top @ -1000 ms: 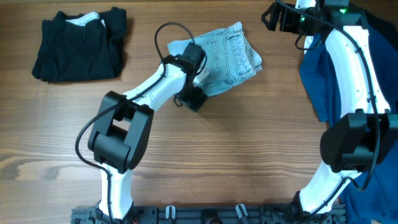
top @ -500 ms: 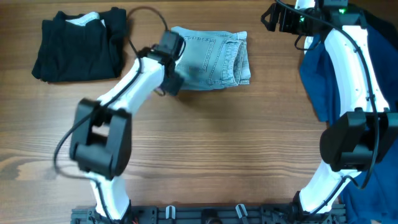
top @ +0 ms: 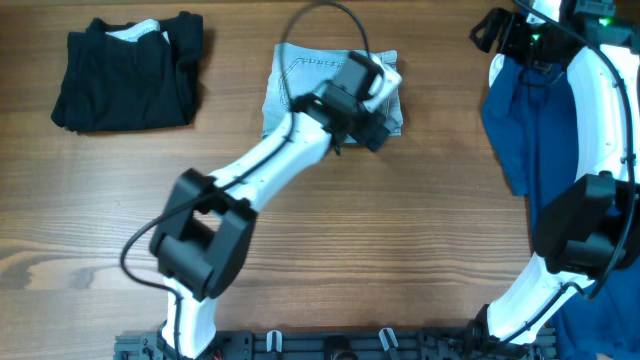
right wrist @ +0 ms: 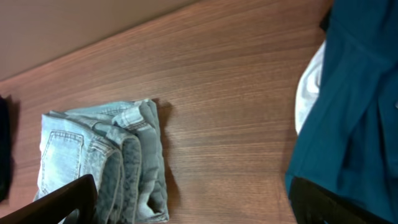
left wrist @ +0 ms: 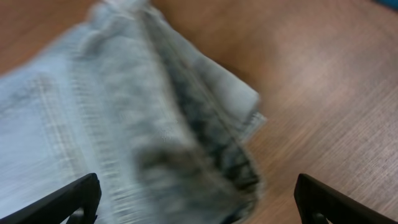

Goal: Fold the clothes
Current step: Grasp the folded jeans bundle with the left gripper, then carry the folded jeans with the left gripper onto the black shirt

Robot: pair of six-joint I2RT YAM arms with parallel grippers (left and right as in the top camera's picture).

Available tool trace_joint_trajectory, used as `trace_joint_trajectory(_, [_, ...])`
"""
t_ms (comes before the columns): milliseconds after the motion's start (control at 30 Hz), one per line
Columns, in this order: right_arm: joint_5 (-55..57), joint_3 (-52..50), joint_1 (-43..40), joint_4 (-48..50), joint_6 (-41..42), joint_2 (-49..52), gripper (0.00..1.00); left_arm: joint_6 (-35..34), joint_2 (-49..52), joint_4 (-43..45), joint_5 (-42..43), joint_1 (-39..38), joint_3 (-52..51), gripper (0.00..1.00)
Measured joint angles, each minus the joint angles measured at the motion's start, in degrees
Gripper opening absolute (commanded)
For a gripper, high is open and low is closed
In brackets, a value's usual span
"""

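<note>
Left gripper [left wrist: 196,196], right gripper [right wrist: 193,202]: jaws spread. Your left may snag denim shorts [top: 286,80] folded edge, upper centre, undoing fold.

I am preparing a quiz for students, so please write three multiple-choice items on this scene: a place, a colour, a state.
1. On which side of the denim shorts does the black garment lie? A) left B) right C) on top
2. The garment beside the right arm is A) red B) dark blue C) yellow
3. The left end effector is A) shut on black cloth B) open over the shorts C) open over wood
Answers: 1 A: overhead, it lies apart at the left. 2 B: seen overhead. 3 B: its wrist view shows fingers spread over denim.
</note>
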Motion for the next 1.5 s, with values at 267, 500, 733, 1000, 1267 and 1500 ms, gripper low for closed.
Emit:
trace_joint_trajectory(267, [0.00, 0.00, -0.15, -1.64, -0.02, 0.07, 1.00, 0.46, 5.86, 5.51, -6.14, -5.40, -0.04, 1.00])
trace_joint_trajectory(500, [0.00, 0.00, -0.15, -2.16, -0.02, 0.07, 1.00, 0.85, 10.40, 13.88, -10.71, -5.16, -0.13, 1.00])
trace_joint_trajectory(733, [0.00, 0.00, -0.15, -2.54, -0.02, 0.07, 1.00, 0.85, 14.08, 18.73, -11.34, -4.92, -0.07, 0.99])
trace_joint_trajectory(1000, [0.00, 0.00, -0.15, -2.56, -0.02, 0.07, 1.00, 1.25, 15.15, 18.27, -11.80, -4.17, 0.87, 0.04])
trace_joint_trajectory(1267, [0.00, 0.00, -0.15, -2.95, -0.02, 0.07, 1.00, 1.49, 14.60, 14.10, -18.82, -4.70, 1.64, 0.04])
trace_joint_trajectory(1500, [-0.02, 0.00, -0.15, -3.13, -0.02, 0.07, 1.00, 1.31, 0.26, 8.55, -25.79, 1.42, -1.01, 0.04])
